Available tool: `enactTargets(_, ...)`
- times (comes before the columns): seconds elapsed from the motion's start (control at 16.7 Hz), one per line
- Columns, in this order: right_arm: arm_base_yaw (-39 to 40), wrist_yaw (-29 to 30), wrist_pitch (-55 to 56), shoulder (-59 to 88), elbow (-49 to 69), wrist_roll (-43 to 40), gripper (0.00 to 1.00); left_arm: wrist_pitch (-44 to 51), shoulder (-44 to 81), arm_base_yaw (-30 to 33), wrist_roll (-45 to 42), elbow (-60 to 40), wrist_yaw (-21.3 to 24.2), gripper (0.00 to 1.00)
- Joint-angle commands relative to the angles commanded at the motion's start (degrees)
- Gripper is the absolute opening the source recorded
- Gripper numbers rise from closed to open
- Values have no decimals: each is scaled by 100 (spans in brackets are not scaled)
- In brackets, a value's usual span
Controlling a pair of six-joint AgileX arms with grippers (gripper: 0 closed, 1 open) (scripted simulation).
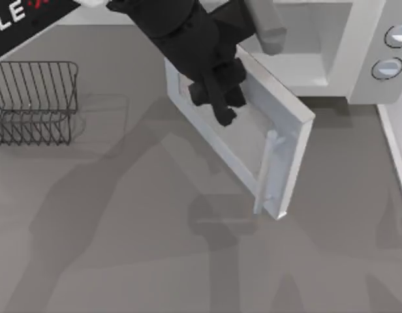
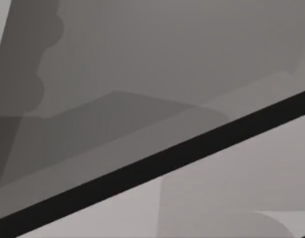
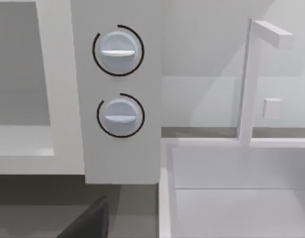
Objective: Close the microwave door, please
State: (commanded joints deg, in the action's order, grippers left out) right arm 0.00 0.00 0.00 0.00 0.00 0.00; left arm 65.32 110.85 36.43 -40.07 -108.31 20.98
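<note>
The white microwave [image 1: 357, 59] stands at the back right, its pale cavity [image 1: 305, 39] exposed. The microwave door [image 1: 286, 130] is swung wide open toward the middle of the table, and its pale bar handle [image 1: 266, 173] sits near the free end. My left gripper [image 1: 219, 104] reaches down from the back left, its black fingers against the door's face close to the hinge side, well away from the handle. My right arm's wrist view faces the microwave's side panel [image 3: 123, 148] with its two round knobs [image 3: 118, 49].
A dark wire rack [image 1: 34, 101] stands at the far left of the table, below my black left arm. A white sink [image 3: 231, 198] with a faucet [image 3: 246, 84] sits right of the microwave. Grey tabletop [image 1: 155, 261] lies open in front of the door.
</note>
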Motion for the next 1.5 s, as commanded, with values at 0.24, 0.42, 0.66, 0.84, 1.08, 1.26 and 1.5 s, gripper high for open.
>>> enactTargets(0.24, 0, 0, 0, 0, 0, 0, 100, -22, 88, 90, 91, -153, -44, 0)
enactTargets(0.42, 0, 0, 0, 0, 0, 0, 100, -14, 73, 72, 90, -127, -36, 0)
enactTargets(0.66, 0, 0, 0, 0, 0, 0, 100, 126, 253, 207, 222, -148, -50, 0)
enactTargets(0.84, 0, 0, 0, 0, 0, 0, 100, 142, 360, 305, 314, -316, -73, 0)
enactTargets(1.08, 0, 0, 0, 0, 0, 0, 100, 12, 349, 294, 308, -524, -125, 0)
enactTargets(1.26, 0, 0, 0, 0, 0, 0, 100, 30, 345, 293, 308, -505, -115, 0)
enactTargets(1.5, 0, 0, 0, 0, 0, 0, 100, 240, 580, 463, 418, -540, -65, 0)
